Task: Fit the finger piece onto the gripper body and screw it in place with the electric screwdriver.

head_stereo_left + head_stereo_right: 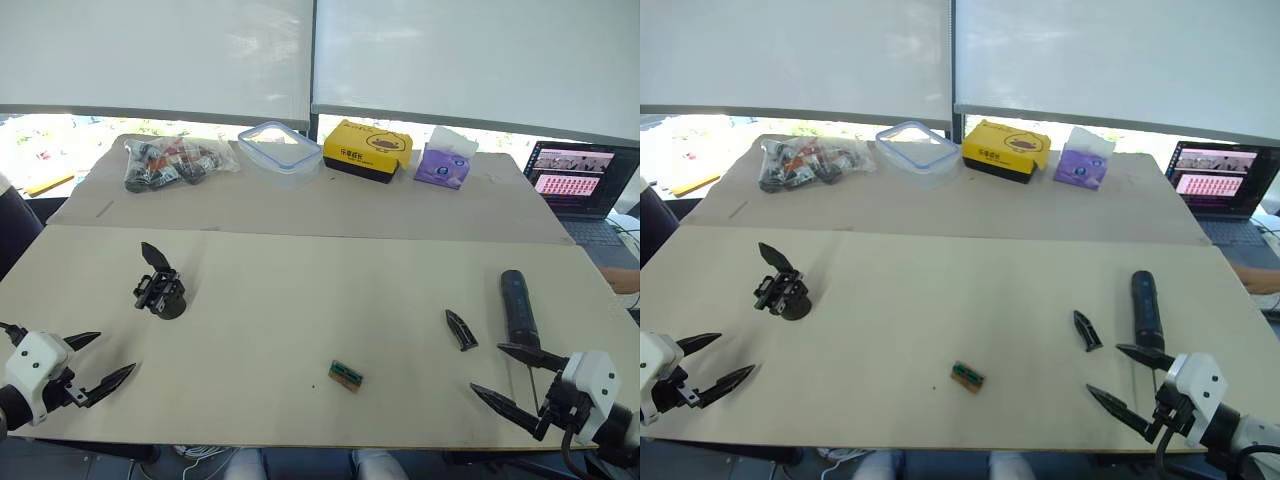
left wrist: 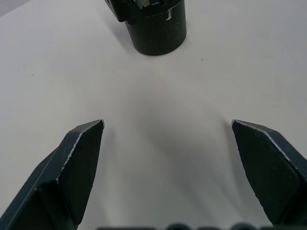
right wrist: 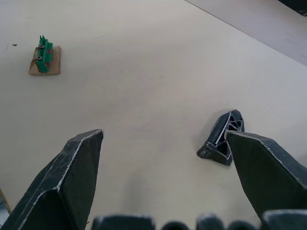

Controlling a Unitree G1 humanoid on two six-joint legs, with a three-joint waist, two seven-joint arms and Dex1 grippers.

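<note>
The gripper body [image 1: 160, 288], a chunky black block with one pointed finger sticking up, stands on the left of the table. My left gripper [image 1: 100, 362] hovers open near the front left edge, a short way in front of that body [image 2: 154, 24]. The finger piece [image 1: 460, 329], a small black blade, lies flat on the right. Just right of it lies the electric screwdriver [image 1: 518, 307], a long black cylinder. My right gripper [image 1: 508, 376] is open at the front right, close to the screwdriver's near end, with the finger piece [image 3: 221, 138] beside one fingertip.
A small green-and-brown block [image 1: 345, 376] lies at the front middle. At the back stand a bag of parts [image 1: 178, 160], a clear lidded box [image 1: 280, 151], a yellow box [image 1: 367, 150] and a purple tissue pack [image 1: 445, 161]. A laptop [image 1: 585, 190] sits at the far right.
</note>
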